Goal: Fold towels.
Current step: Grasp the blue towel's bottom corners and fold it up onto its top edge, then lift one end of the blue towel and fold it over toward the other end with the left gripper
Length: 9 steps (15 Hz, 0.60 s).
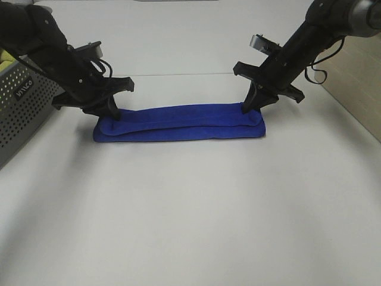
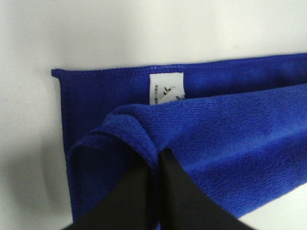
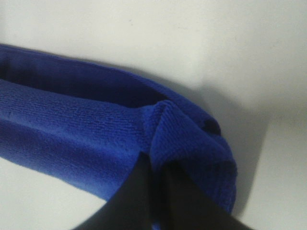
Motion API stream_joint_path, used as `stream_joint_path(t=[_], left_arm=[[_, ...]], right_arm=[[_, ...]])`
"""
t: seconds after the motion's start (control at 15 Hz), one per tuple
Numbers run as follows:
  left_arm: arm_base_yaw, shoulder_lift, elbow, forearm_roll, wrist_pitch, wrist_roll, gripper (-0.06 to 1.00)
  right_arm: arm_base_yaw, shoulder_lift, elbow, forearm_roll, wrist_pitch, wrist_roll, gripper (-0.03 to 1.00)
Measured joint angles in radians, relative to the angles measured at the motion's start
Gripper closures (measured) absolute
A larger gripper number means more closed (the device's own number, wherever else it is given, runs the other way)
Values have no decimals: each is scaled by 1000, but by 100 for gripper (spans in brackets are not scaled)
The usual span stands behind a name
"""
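Observation:
The royal-blue towel [image 1: 178, 123] lies as a long narrow band across the middle of the white table [image 1: 190, 208], its upper layer folded over the lower one. My left gripper [image 1: 111, 111] is shut on the folded layer at the towel's left end; the left wrist view shows the black fingers [image 2: 168, 191] pinching the blue fold [image 2: 216, 139], with the small white tag [image 2: 167, 89] on the layer beneath. My right gripper [image 1: 251, 107] is shut on the towel's right end; the right wrist view shows its fingers [image 3: 144, 196] pinching a bunched corner [image 3: 177, 129].
A grey perforated basket [image 1: 24, 101] stands at the table's left edge, with a bit of yellow-green cloth [image 1: 6, 58] in it. A table seam [image 1: 184, 74] runs behind the towel. A tan surface [image 1: 357, 89] borders the table at the right.

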Motion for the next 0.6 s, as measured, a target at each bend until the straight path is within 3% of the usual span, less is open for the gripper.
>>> stream_joint_path(t=[0.13, 0.2, 0.4, 0.47, 0.6], left_arm=[[0, 44, -27, -1, 0, 1, 87], [0, 48, -29, -6, 1, 3, 78], [0, 47, -33, -9, 1, 21, 28], [0, 36, -33, -5, 1, 23, 21], [0, 7, -36, 28, -3, 25, 17]], right_arm=[[0, 28, 0, -5, -6, 3, 92], [0, 32, 0, -4, -3, 3, 83], [-1, 21, 0, 15, 24, 12, 34], [-1, 7, 0, 15, 31, 23, 26], [-1, -48, 0, 6, 46, 29, 21]])
